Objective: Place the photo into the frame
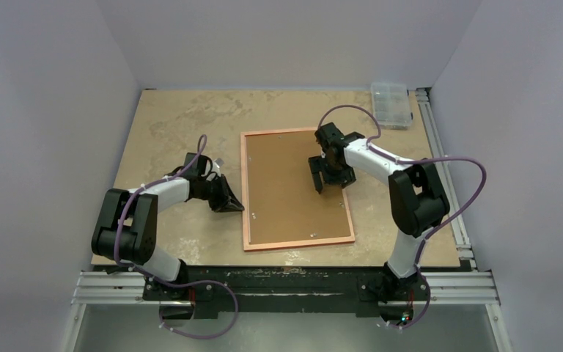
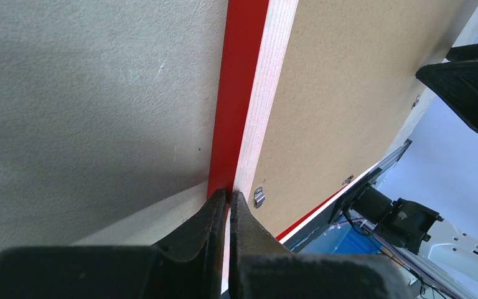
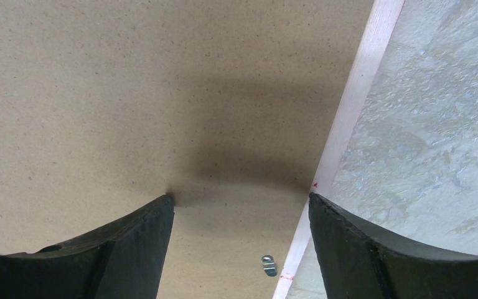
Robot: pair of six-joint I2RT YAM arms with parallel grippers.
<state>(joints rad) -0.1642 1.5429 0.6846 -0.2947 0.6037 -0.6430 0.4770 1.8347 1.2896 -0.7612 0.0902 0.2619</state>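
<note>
The frame (image 1: 244, 192) lies face down in the middle of the table, its red side edge (image 2: 239, 93) and pale wooden rim (image 3: 355, 93) showing. The brown backing board (image 1: 293, 187) fills its back, with small metal clips (image 3: 268, 265) near the rim. My left gripper (image 1: 234, 205) is shut, its tips (image 2: 229, 194) against the frame's left edge, holding nothing. My right gripper (image 1: 324, 183) stands open over the board's right part. One fingertip (image 3: 167, 202) rests on the board (image 3: 131, 93), the other sits at the rim. The photo is hidden.
A clear plastic compartment box (image 1: 391, 103) sits at the back right corner of the beige table (image 1: 176, 125). A metal rail (image 1: 443, 169) runs along the table's right side. Plain walls close in the left, back and right.
</note>
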